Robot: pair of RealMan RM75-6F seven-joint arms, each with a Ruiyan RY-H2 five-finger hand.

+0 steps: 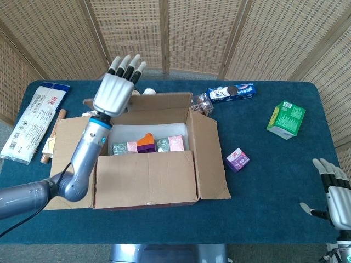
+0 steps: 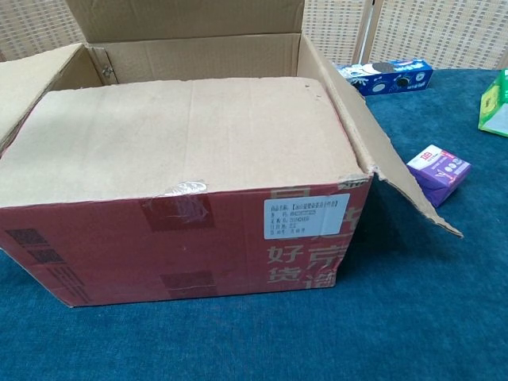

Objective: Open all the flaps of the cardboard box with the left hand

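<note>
The cardboard box [image 1: 148, 164] sits on the blue bench [image 1: 263, 203] left of centre, near the front edge. The step in hand is the far flap [image 1: 159, 102]: the left robot hand [image 1: 116, 90] is raised at the far-left corner of the box, fingers extended and apart, holding nothing, and the far flap stands roughly upright just beside it. Whether the fingers touch the flap edge cannot be told from the head view. Both side flaps are folded outward; the right side flap [image 2: 381, 151] slopes down toward the bench. The near flap [image 2: 182, 131] lies flat across the front half of the opening, so one flap remains closed. In judgement, the next move calls for pushing the far flap fully outward, then bringing the left robot hand to the free edge of the near flap at mid-box and lifting it toward the front edge of the bench. The right robot hand [image 1: 335, 189] is held open and empty above the bench near the front right corner, partly cut off by the frame. The chest view does not show either robot hand. The box contents [image 1: 148, 144] are only partly visible; the near flap hides the rest.
</note>
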